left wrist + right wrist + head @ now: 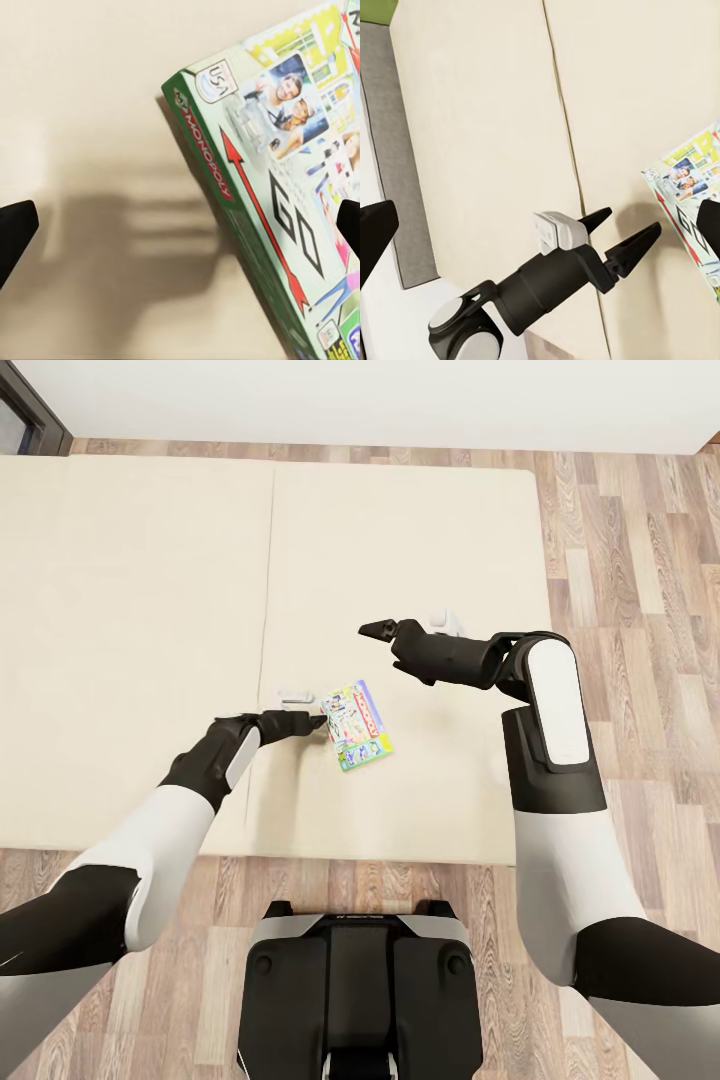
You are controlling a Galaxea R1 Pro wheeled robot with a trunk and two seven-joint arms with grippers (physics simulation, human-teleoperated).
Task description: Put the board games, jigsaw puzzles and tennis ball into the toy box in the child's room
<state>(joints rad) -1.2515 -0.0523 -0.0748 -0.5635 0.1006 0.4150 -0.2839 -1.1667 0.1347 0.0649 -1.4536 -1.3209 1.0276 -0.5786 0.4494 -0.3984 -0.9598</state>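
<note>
Early stage: the white-green printed board game box point(357, 739) lies on the beige bed point(140, 610), ungrasped. Left pincer point(318, 721), released, reaches its edge; right pincer point(368, 628), released, hovers above.

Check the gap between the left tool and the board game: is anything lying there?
Nothing: only bare mattress and the tool's shadow. In the left wrist view the game sits at one side of the open left tool; the head view shows the fingertips beside its edge.
</note>
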